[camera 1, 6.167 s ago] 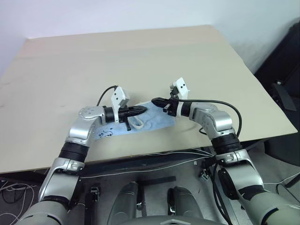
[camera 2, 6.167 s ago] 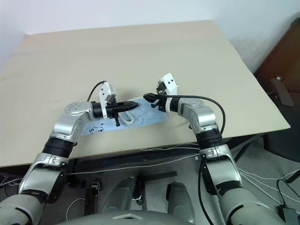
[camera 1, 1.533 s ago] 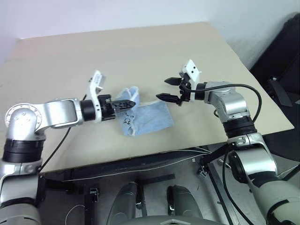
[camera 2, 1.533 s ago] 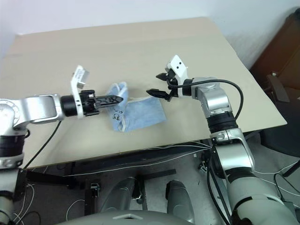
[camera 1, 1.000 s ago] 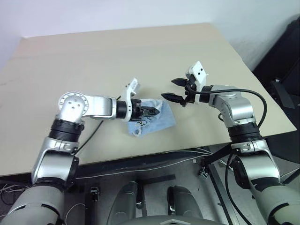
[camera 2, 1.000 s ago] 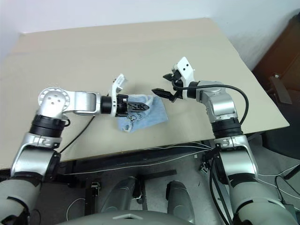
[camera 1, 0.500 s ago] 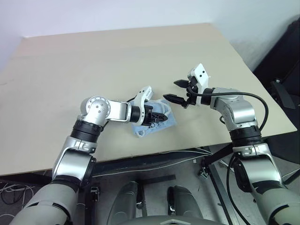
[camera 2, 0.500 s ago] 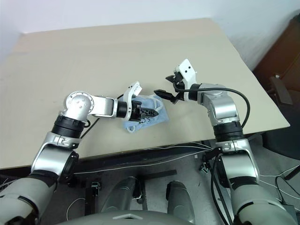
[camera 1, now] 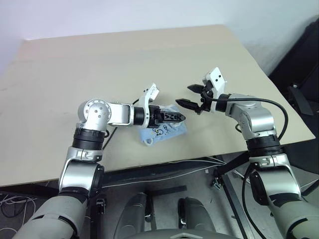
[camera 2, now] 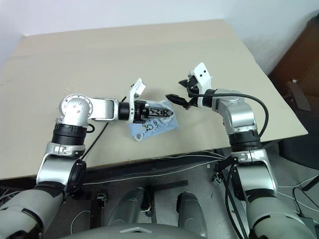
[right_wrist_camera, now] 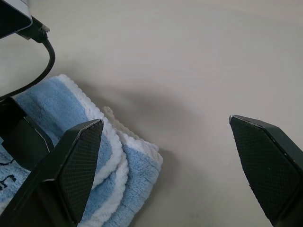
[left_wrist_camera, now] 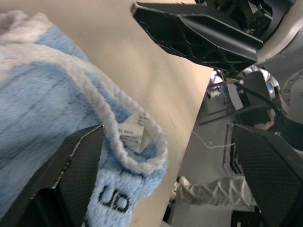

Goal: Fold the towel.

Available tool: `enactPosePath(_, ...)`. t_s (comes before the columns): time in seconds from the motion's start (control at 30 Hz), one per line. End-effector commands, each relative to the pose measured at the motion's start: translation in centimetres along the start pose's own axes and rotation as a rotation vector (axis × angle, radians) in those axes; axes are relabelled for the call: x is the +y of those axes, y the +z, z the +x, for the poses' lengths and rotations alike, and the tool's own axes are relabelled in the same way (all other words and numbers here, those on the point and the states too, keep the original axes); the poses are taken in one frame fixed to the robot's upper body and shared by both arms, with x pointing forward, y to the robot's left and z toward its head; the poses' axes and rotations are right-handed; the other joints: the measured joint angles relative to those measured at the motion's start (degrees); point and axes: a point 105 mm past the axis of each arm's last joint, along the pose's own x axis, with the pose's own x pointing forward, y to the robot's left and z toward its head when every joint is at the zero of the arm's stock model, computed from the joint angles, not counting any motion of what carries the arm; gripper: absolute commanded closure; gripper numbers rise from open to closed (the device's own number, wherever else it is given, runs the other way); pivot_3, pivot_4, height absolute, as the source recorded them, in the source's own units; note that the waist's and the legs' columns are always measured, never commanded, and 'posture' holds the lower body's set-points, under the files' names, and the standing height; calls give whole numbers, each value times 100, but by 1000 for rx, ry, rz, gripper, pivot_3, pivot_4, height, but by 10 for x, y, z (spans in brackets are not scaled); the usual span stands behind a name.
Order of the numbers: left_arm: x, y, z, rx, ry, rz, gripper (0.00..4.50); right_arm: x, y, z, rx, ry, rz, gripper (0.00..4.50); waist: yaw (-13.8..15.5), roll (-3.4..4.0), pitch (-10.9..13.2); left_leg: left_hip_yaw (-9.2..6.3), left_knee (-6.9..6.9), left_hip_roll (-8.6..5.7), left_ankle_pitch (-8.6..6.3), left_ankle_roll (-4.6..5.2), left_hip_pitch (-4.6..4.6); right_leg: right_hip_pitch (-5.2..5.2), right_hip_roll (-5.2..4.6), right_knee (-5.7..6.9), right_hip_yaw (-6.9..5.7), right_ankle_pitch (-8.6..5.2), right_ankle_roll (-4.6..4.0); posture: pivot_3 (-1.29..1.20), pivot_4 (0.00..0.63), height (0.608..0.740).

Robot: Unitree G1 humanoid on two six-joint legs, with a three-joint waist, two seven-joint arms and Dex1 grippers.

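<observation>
Four items, listed by size, with handling notes for the fold in hand.

1. Table [camera 1: 124,59], tan and flat. It carries the towel near its front edge, at about 6 o'clock of the top as the head cameras see it.

2. Right gripper [camera 1: 194,96], black fingers spread wide, nothing between them. It hangs above the table just off the towel's 2 o'clock corner, apart from the cloth.

3. Left gripper [camera 1: 172,117], fingers apart, lying low over the towel and pointing toward 3 o'clock. Its wrist view has cloth between the fingers but not pinched; the layer appears let go.

4. Towel [camera 2: 149,130], light blue terry with white edging, bunched into a small, uneven packet of several layers. Dark lettering faces up at its near side, a white loop hangs at 7 o'clock, and a small white tag [left_wrist_camera: 130,134] sits inside a curled hem. The right wrist view has the stacked white edges stepped, not flush.

Handling, as a judgement: the fold appears laid but untidy. To do it well, draw the left gripper straight back and slightly up so the terry does not snag and pull the top layer open. The free right gripper is best placed to press or steady the 2 o'clock corner meanwhile. Any further fold calls for one clean edge pinched, all layers together, with the curled hem flattened first.
</observation>
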Motion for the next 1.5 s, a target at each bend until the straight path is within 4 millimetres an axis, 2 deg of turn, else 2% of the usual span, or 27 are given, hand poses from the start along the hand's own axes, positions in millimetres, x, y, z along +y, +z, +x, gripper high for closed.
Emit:
enactPosePath(0.03, -20, 19, -9, -77, -57, 73, 35, -2, 22, -2, -71, -7, -16, 0, -4, 0, 0, 0, 11, 1, -3, 4, -1, 0, 0, 7, 0, 0, 0, 0, 150, 735)
enactPosePath(0.13, -25, 27, -18, -120, -55, 126, 35, -1, 26, -2, -84, 2, 3, 0, -11, -2, 2, 0, 34, 1, -6, 8, -1, 1, -3, 32, 2, 0, 0, 0, 150, 735)
enactPosePath(0.2, -26, 33, -28, -159, -36, 169, 0, -1, 31, -3, -110, -4, 2, 388, -14, -1, 2, -1, 42, 3, -8, 8, 1, 0, -5, 46, 4, 0, 0, 0, 150, 735)
enactPosePath(0.23, -25, 39, -35, -195, -27, 173, 199, -2, 34, -3, -121, -10, 5, 568, -16, -1, 2, -1, 43, 4, -8, 8, 2, -1, -5, 49, 4, 0, 0, 0, 150, 735)
enactPosePath(0.3, -23, 44, -47, -220, -18, 178, 651, -3, 38, -4, -136, -10, 9, 1191, -21, -1, 2, -3, 41, 6, -9, 10, 3, -4, -6, 52, 5, 0, -2, 0, 150, 735)
enactPosePath(0.53, 1, 55, -101, -308, 144, 249, 2996, 6, 41, -3, -153, 34, 13, 3617, -42, 0, 2, 1, 33, 5, -7, 6, -4, -22, -3, 51, 13, 0, -3, 0, 150, 735)
enactPosePath(0.63, 6, 36, -106, -261, 189, 452, 4019, 28, 41, 1, -159, 143, 4, 4500, -44, 0, 2, 14, 15, 5, -7, 6, -3, -32, -3, 45, 26, -1, -4, 0, 150, 735)
enactPosePath(0.7, 12, 23, -103, -233, 207, 548, 4469, 42, 39, 3, -157, 201, 3, 4500, -30, 0, 1, 25, 1, 5, -7, 5, -5, -41, -5, 38, 35, -2, -5, 0, 150, 735)
enactPosePath(0.83, 14, 9, -94, -250, 174, 751, 4469, 51, 37, 12, -142, 223, 27, 4500, -8, 0, 1, 41, -22, 3, -21, 26, -6, -69, -27, 33, 40, -7, -23, 0, 150, 735)
enactPosePath(0.93, 15, 7, -86, -288, 143, 766, 4469, 50, 30, 24, -111, 190, 54, 4500, -13, 0, 1, 57, -69, 2, -25, 31, -5, -79, -32, -9, 41, 18, -65, 0, 150, 735)
enactPosePath(1.03, 11, 10, -74, -340, 96, 796, 4469, 52, 23, 33, -79, 183, 46, 4500, -14, 1, 1, 57, -70, 2, -24, 31, -6, -76, -32, -19, 40, 24, -61, 0, 150, 735)
enactPosePath(1.2, 15, 1, -56, -320, -7, 788, 4469, 55, 19, 45, -57, 189, 54, 4500, -27, 1, 1, 61, -60, 2, -15, 21, -12, -60, -23, -26, 41, 36, -40, 0, 150, 735)
enactPosePath(1.37, 41, -12, -38, -283, 6, 819, 4469, 58, -10, 58, 7, 175, 87, 4500, -33, 1, 1, 61, -53, 5, 7, 34, -14, -58, -10, -28, 40, 38, -36, 0, 150, 735)
enactPosePath(1.5, 67, -40, -17, -154, 52, 900, 4469, 61, -43, 58, 94, 167, 113, 4500, -7, 1, 0, 61, -50, 5, 7, 39, -13, -57, -12, -28, 38, 39, -35, 0, 150, 735)
